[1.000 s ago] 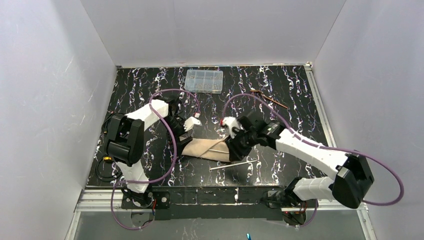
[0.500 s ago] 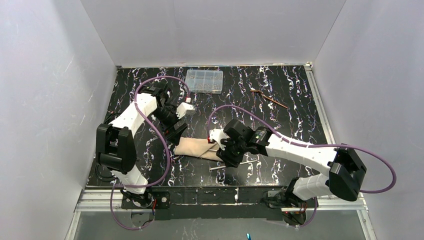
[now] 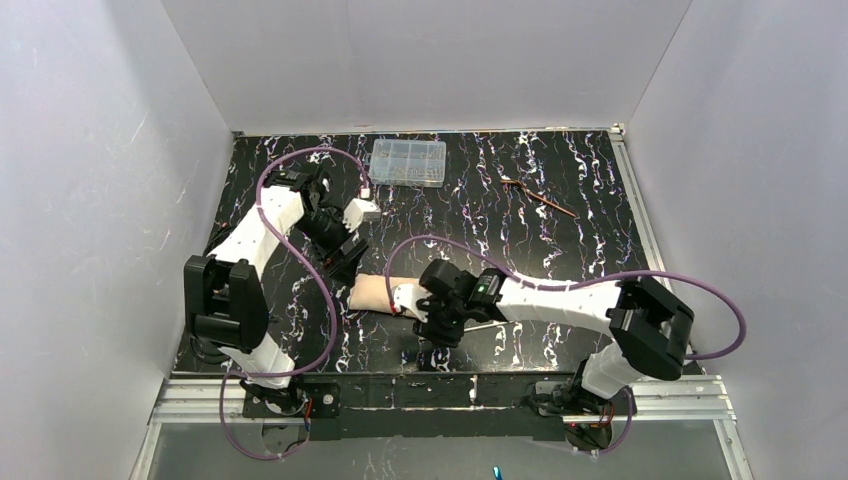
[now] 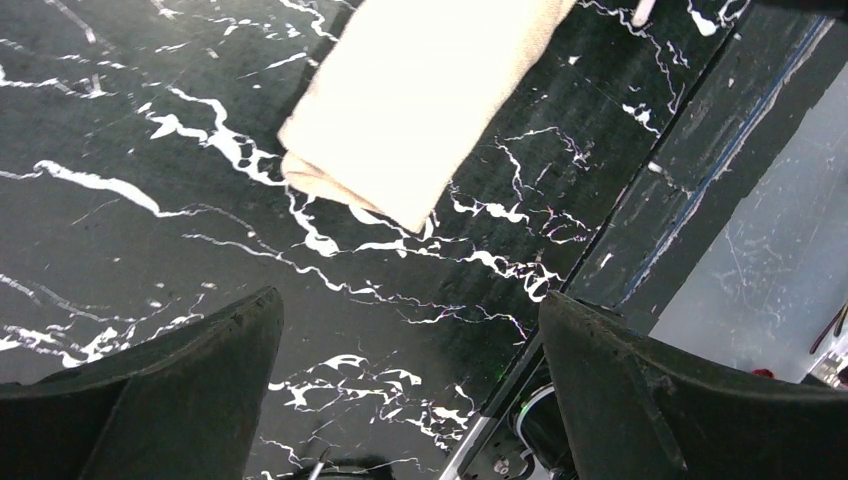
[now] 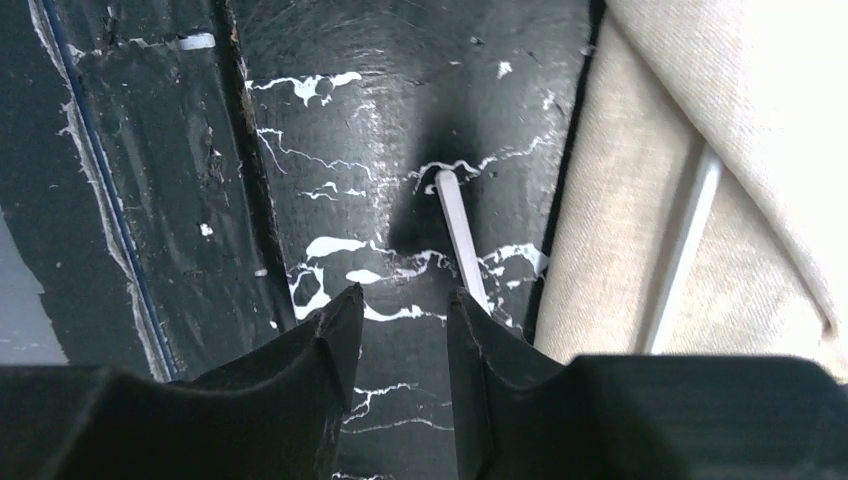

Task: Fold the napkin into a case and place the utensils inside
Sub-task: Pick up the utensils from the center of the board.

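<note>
Left gripper (image 4: pixel 408 300) spread wide, napkin (image 4: pixel 410 100) at 12 o'clock, right gripper (image 5: pixel 402 295) narrowly parted, utensil (image 5: pixel 460 230) at 1, table edge (image 5: pixel 160 200) at 9

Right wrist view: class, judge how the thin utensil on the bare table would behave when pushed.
The utensil looks slim and metallic, so probably stiff and light. Flat on the glossy table, it may slide or roll when nudged.

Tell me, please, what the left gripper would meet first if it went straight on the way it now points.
The left gripper, jaws open and empty, would most likely land on bare table, just short of the folded napkin; depth is hard to judge.
</note>
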